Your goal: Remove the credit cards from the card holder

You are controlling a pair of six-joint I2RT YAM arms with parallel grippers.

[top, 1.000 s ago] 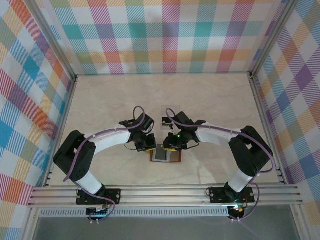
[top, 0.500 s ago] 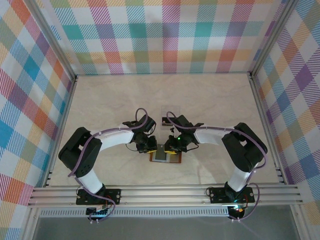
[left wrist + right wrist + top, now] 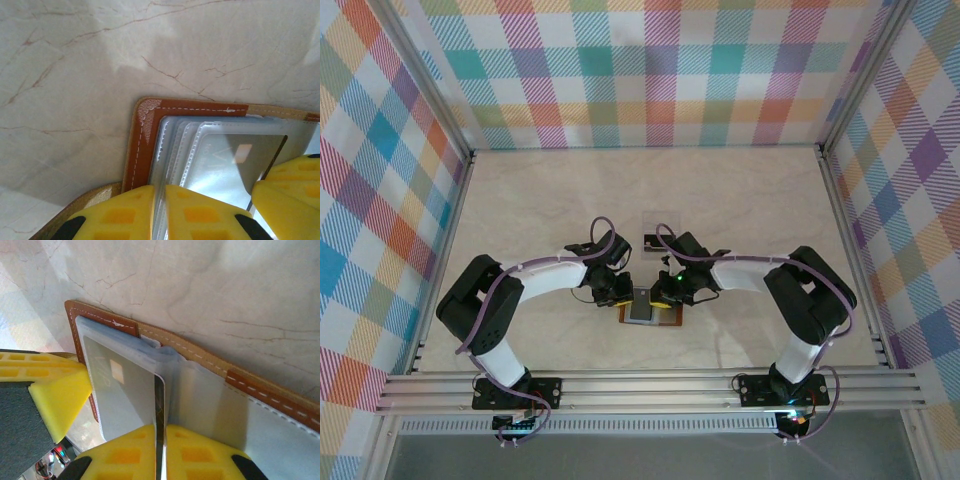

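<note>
The brown card holder point(image 3: 666, 319) lies open on the table between the two arms. Its stitched leather edge point(image 3: 139, 145) frames several clear sleeves. My left gripper point(image 3: 160, 192) is shut on the edge of those sleeves, pinning the holder's left side. A pale grey credit card point(image 3: 127, 395) with a small light chip patch sits in the top sleeve; it also shows as the credit card point(image 3: 235, 165). My right gripper point(image 3: 162, 435) is shut on that card's free edge, which stands up between the pads. In the top view the left gripper point(image 3: 620, 296) and right gripper point(image 3: 663, 296) nearly meet over the holder.
A clear plastic square point(image 3: 660, 224) lies on the marble table point(image 3: 750, 200) just behind the grippers. Checked walls enclose the table on three sides. An aluminium rail point(image 3: 650, 385) runs along the near edge.
Both arms drew in and down onto the card holder. The right gripper's jaws have closed on the card's edge. The left gripper has kept its grip.
</note>
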